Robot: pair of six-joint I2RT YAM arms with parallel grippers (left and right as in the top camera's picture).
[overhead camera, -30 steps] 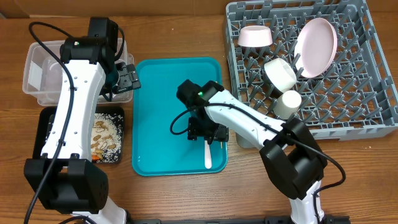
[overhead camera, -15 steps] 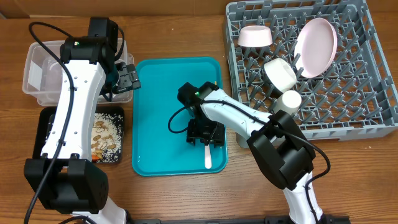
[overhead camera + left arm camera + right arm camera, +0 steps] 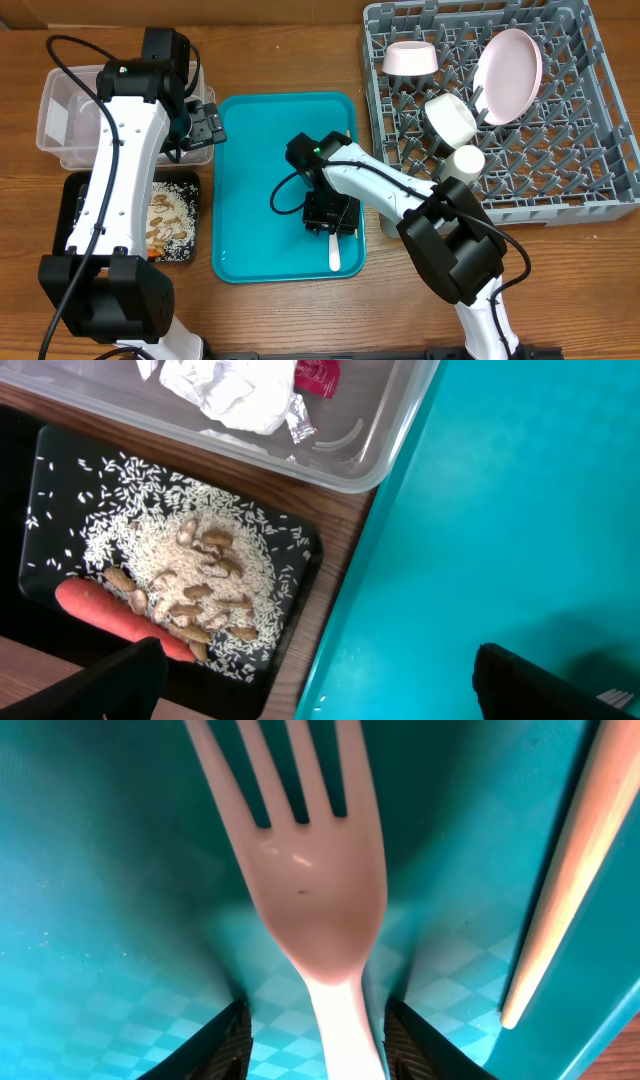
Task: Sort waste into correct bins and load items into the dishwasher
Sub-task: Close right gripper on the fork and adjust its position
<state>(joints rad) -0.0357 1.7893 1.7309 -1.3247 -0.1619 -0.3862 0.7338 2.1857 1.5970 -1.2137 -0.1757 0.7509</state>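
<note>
In the right wrist view I see the right pincer (image 3: 318, 1025) part-open, straddling the white plastic fork (image 3: 310, 870) at its handle, ungripped; the overhead view hides this.

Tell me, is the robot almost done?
Nearly. Done: plate, bowls and cup sit in the dish rack; napkin and wrapper in the clear tub; carrot and rice in the black tray. In hand: right gripper straddles the fork. To go: fork and chopstick into the rack.
</note>
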